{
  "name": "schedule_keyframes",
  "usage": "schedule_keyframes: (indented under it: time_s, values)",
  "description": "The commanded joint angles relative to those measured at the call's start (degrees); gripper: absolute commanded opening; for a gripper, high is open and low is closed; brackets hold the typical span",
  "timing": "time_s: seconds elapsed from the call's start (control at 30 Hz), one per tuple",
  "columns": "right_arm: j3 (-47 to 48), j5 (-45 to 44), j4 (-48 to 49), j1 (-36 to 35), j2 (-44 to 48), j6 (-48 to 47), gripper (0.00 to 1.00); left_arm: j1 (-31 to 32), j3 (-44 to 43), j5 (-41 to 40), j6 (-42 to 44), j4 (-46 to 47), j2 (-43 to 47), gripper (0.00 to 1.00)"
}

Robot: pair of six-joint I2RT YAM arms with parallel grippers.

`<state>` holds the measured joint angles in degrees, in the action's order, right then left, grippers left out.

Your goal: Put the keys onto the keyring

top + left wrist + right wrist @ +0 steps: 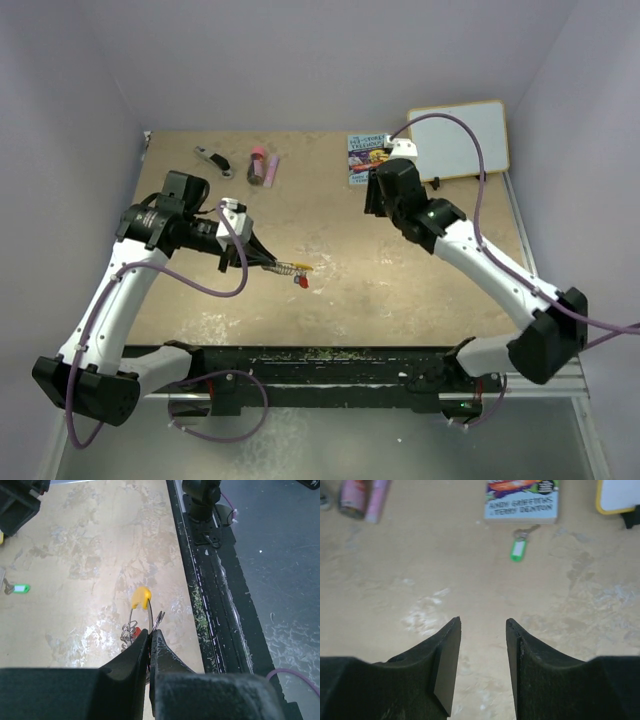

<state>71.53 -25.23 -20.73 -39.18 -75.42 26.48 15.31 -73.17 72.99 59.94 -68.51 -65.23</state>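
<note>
My left gripper [262,260] [150,630] is shut on the keyring [290,267], a thin silver loop with a yellow stretch [141,597], held well above the table's middle. A red-tagged key [301,283] [133,631] hangs from the ring beside some small metal rings. A green-tagged key [518,549] [20,588] lies flat on the table in front of a book. In front of that key, my right gripper [376,198] [483,622] hovers open with nothing between its fingers. In the top view the right arm hides the green key.
The book [366,157] [521,500] lies at the back centre, with a white board [458,138] to its right. A pink-and-maroon tube [262,165] [362,497] and a black-and-silver tool [212,159] lie at the back left. A black rail [210,580] runs along the near edge.
</note>
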Motion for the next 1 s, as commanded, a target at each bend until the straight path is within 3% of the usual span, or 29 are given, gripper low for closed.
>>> schedule_keyframes:
  time_s: [0.0, 0.1, 0.37, 0.53, 0.97]
  values:
    - [-1.87, 6.41, 6.83, 10.87, -6.64, -2.46, 0.44, -0.63, 1.09, -0.69, -7.64, 8.28, 1.61, 0.04]
    - [-1.95, 9.78, 13.57, 15.8, -13.53, -5.88, 0.41, -0.99, 2.07, -2.32, -11.34, 12.07, 2.22, 0.04]
    - [5.39, 14.07, 21.68, 18.13, -32.92, -15.83, 0.38, -2.01, 2.44, -3.37, -16.78, 16.06, 1.69, 0.04]
    - [7.54, 12.68, 26.96, 18.68, -37.54, -18.53, 0.41, -2.69, 1.58, -3.95, -14.31, 13.95, 0.77, 0.04]
    - [15.31, 13.44, 26.75, 21.42, -44.83, -19.17, 0.42, -4.84, 1.4, -3.55, -12.94, 12.79, -0.16, 0.04]
